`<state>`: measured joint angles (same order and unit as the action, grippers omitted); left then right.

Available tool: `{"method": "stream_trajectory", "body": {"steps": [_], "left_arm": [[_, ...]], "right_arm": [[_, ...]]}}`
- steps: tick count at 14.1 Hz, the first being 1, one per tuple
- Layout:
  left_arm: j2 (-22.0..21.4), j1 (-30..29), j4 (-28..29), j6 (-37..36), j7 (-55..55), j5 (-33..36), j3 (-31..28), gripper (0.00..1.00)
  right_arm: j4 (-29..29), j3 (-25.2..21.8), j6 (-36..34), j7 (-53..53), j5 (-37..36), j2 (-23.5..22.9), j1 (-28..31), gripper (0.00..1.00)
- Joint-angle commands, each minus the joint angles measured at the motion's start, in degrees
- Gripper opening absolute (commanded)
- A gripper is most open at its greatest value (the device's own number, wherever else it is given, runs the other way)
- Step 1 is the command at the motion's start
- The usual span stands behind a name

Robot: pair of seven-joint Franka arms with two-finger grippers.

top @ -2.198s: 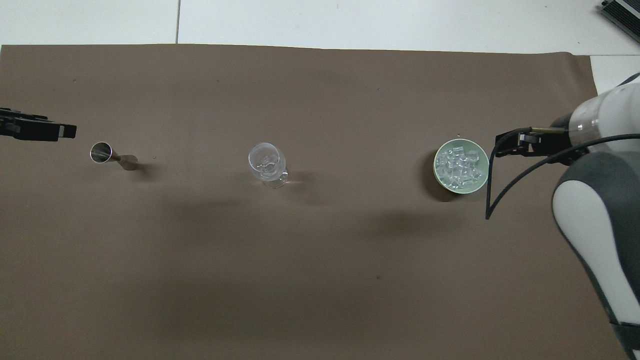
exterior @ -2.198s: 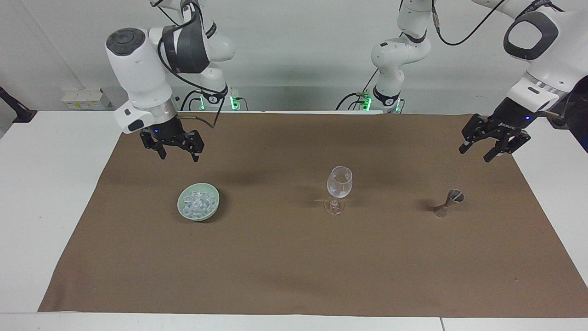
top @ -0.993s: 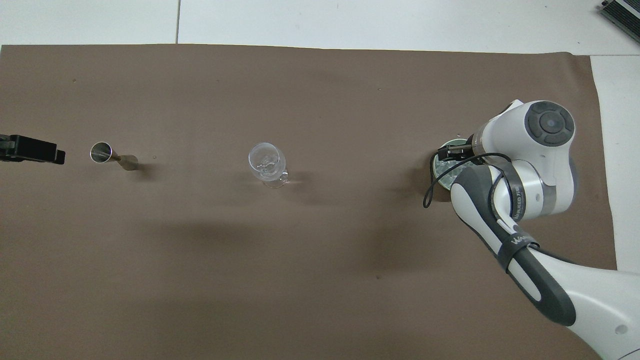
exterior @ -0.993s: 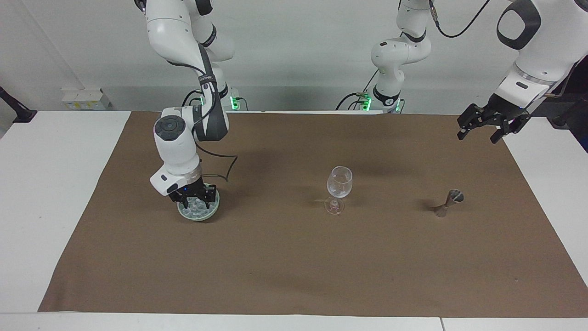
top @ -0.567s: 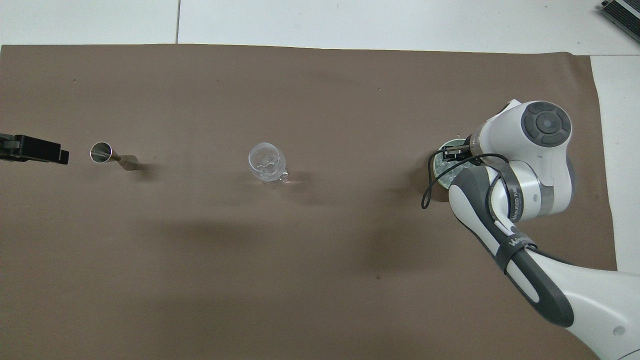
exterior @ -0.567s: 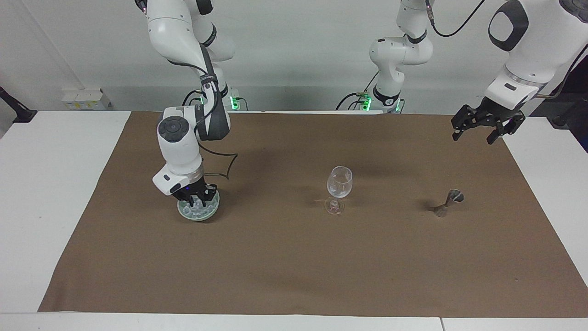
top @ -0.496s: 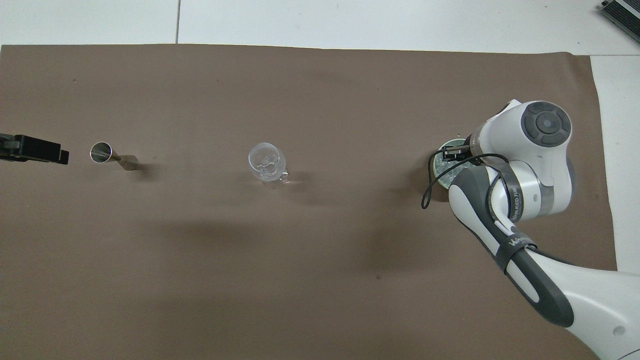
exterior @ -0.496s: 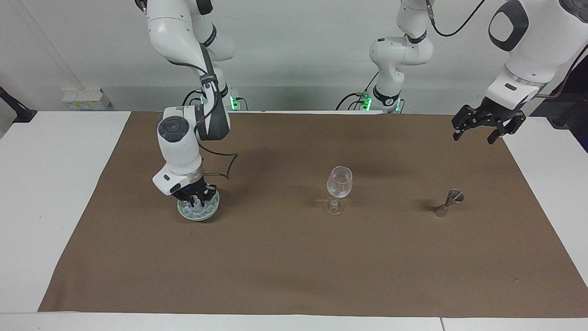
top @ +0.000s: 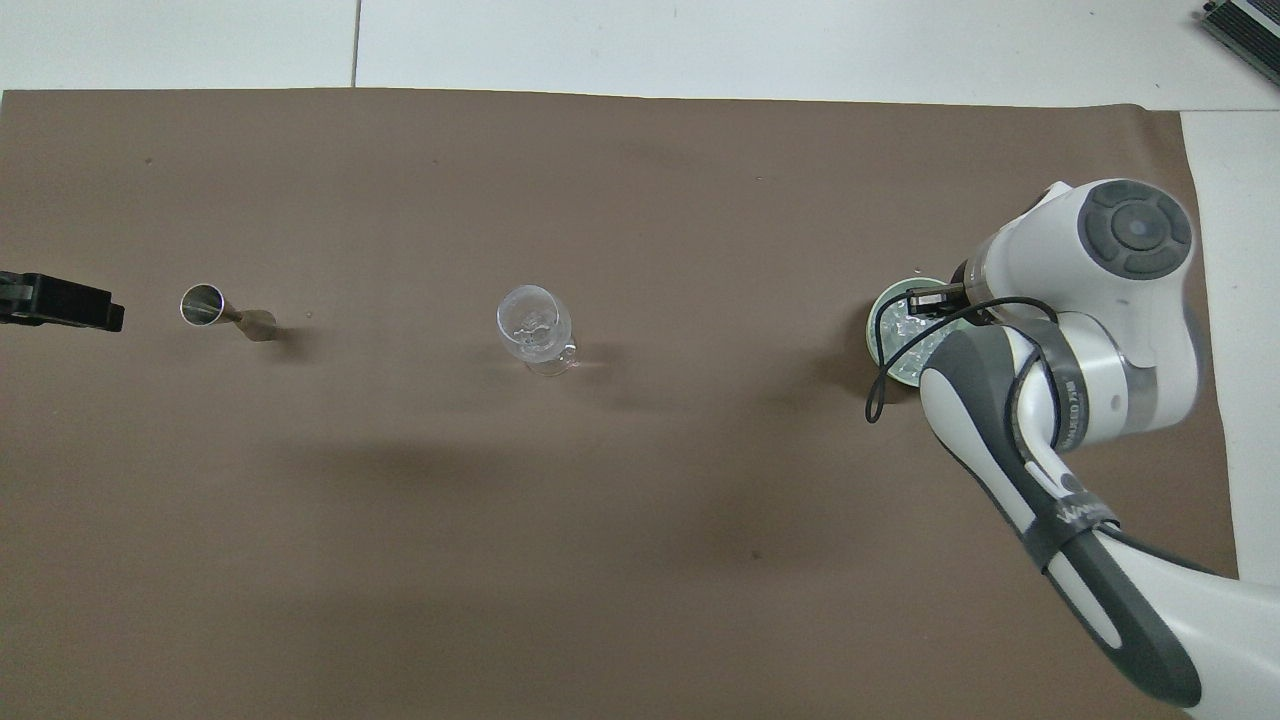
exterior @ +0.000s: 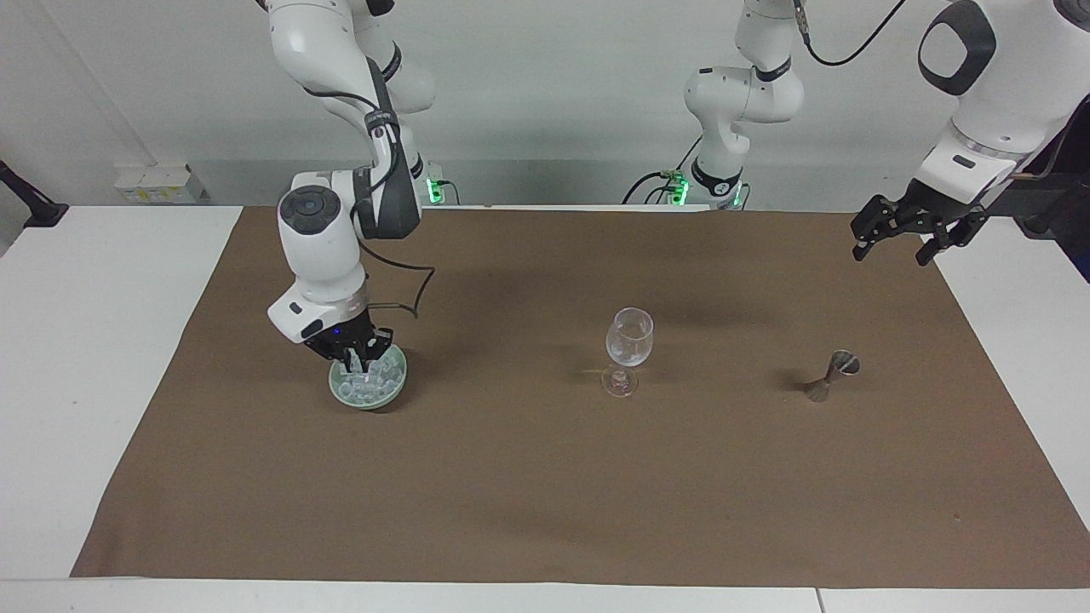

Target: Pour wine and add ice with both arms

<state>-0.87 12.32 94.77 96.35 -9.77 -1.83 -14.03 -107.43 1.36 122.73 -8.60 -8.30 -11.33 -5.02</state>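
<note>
Rising from the green bowl (exterior: 368, 387) at the right arm's end of the table, your right gripper (exterior: 358, 364) is clenched just above the ice (exterior: 375, 380); whether a cube is pinched you cannot tell. Expect small, hard, slippery cubes: take one by its flat faces and carry it gently to the fragile wine glass (exterior: 628, 339). Your left gripper (exterior: 904, 234) waits with jaws spread over the table's edge near the metal measuring cup (exterior: 833, 375).

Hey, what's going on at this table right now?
The right gripper is shut just above the ice in the green bowl; whether it holds a cube I can't tell. The left gripper waits open in the air. The wine glass and a metal jigger stand untouched on the brown mat.
</note>
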Motion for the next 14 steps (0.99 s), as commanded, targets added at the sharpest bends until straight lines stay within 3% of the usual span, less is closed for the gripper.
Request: {"method": "stream_trajectory", "body": {"steps": [1,5,8,11,14], "left_arm": [[0.4,1.2,-0.8,-0.5,0.3,1.1,-0.9,1.0],[0.8,0.3,-0.5,0.4,0.3,0.8,-0.9,1.0],[0.8,0.2,-0.5,0.4,0.2,0.8,0.3,1.0],[0.9,-4.9,-0.8,0.9,0.2,0.9,5.6,1.0],[1.0,-4.5,-1.7,-0.1,0.8,0.8,5.9,1.0]], "right_arm": [[5.3,0.8,-5.2,-3.5,-0.4,1.4,-2.1,0.0],[11.7,5.0,-5.9,-9.7,0.3,0.7,-4.1,0.0],[19.3,10.1,-10.1,-16.8,3.7,-3.0,-4.3,0.0],[22.2,14.2,-7.2,-27.6,4.4,-4.8,-6.8,0.0],[23.9,15.1,-4.5,-33.7,7.4,-5.5,-11.1,0.0]]}}
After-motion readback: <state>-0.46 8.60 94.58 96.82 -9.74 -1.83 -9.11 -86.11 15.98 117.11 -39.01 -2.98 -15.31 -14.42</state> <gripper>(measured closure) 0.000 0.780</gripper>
